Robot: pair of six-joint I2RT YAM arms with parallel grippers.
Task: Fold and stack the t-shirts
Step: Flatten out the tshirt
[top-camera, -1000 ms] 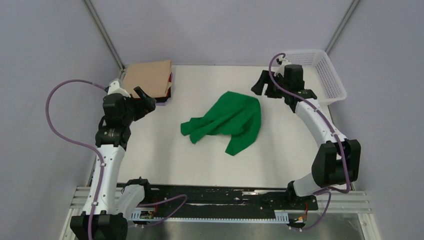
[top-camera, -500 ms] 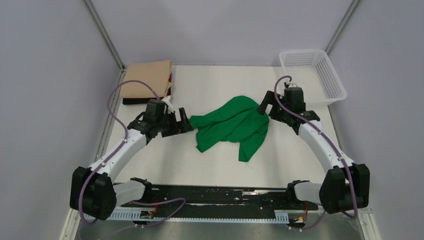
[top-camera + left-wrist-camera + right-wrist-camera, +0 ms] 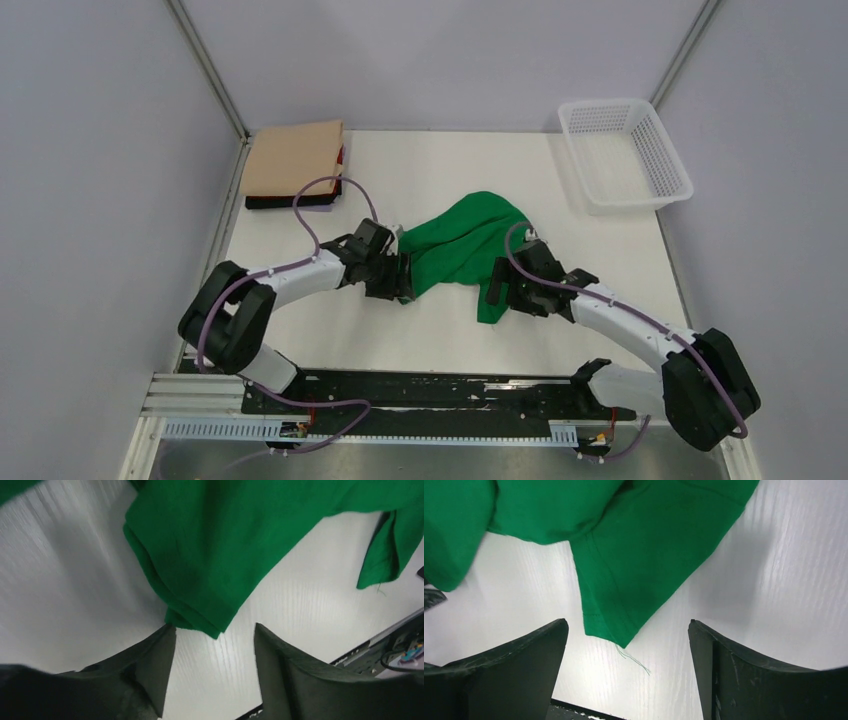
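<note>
A crumpled green t-shirt (image 3: 462, 240) lies near the middle of the bench (image 3: 330, 330), and both arms reach low over its near edge. The left gripper (image 3: 400, 277) sits at the shirt's near-left corner with its jaws apart. In its wrist view a folded corner of the cloth pokes into the gap between the fingertips, unclamped. The right gripper (image 3: 497, 287) sits at the near-right flap with its jaws spread wide, and a hemmed corner trailing a loose thread hangs between them, also ungripped.

From each gripper the cloth runs away toward the far side of the bench. The bunched body lies roughly on a diagonal from the near left to the far right, so each arm has its own corner closest. The next move looks to turn on closing both grippers on those corners to spread the shirt flat.

A tan t-shirt (image 3: 295, 158), folded, rests on a black t-shirt (image 3: 268, 203) at the far-left corner. A white mesh basket (image 3: 605, 102) stands far right, well apart from the shirt.
</note>
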